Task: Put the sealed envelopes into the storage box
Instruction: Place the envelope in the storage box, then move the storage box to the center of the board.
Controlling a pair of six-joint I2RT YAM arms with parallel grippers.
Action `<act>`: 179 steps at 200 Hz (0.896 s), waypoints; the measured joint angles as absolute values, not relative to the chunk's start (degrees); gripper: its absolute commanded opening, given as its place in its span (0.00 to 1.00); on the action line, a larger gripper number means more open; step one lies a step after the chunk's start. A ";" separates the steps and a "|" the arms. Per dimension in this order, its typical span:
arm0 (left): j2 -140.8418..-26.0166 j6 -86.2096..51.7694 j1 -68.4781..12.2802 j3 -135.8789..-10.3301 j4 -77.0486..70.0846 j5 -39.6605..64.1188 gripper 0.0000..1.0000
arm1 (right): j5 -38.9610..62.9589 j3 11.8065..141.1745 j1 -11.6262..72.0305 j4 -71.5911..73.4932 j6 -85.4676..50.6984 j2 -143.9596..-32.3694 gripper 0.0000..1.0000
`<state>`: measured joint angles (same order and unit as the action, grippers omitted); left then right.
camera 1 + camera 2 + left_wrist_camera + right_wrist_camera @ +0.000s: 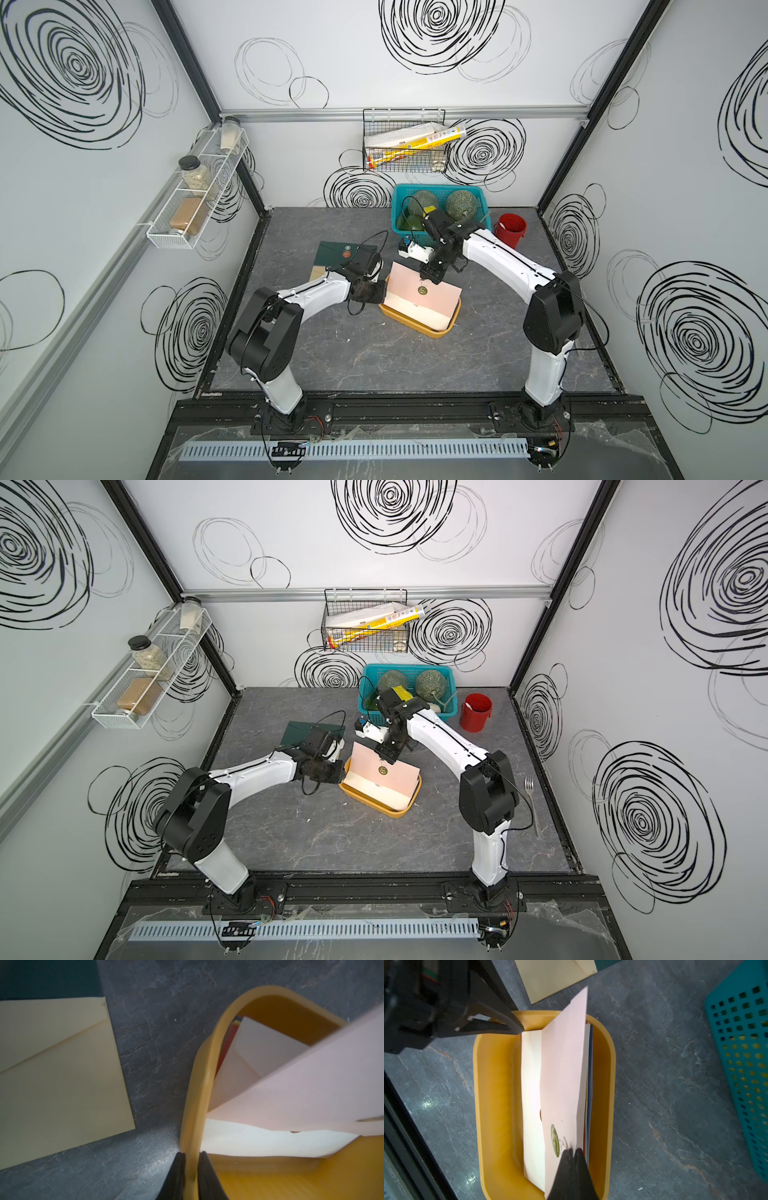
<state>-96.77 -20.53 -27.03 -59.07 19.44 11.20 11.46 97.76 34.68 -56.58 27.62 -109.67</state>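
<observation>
One pink envelope (564,1064) is held upright on its long edge inside the single mustard storage box (496,1084), leaning over one cream envelope (531,1084) that lies flatter beneath it. Behind these, thin red, yellow and blue edges of further envelopes (589,1084) are seen stacked against the box wall; their number cannot be told. Two envelopes remain on the desk (374,357) just left of the box: one tan envelope (62,1074) and one dark green envelope (332,255), which is partly covered by the tan one. The pink envelope is pinched at its upper edge, beside its round seal, by the clenched right end effector (572,1152), whose arm is bent at the elbow with the wrist pointed down. The box's left rim is clamped between the fingers of the left end effector (191,1157), its forearm stretched low across the desk.
</observation>
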 measured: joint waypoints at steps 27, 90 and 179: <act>-95.85 -21.54 -26.87 -58.43 19.40 11.27 0.19 | 11.62 97.30 34.68 -55.55 26.96 -111.72 0.00; -93.65 -25.26 -26.72 -57.56 18.26 11.35 0.17 | 11.25 97.30 34.68 -54.76 24.45 -114.93 0.26; -95.18 -34.92 -26.68 -56.47 14.81 7.51 0.05 | 0.01 105.36 24.84 -47.70 9.78 -105.78 1.00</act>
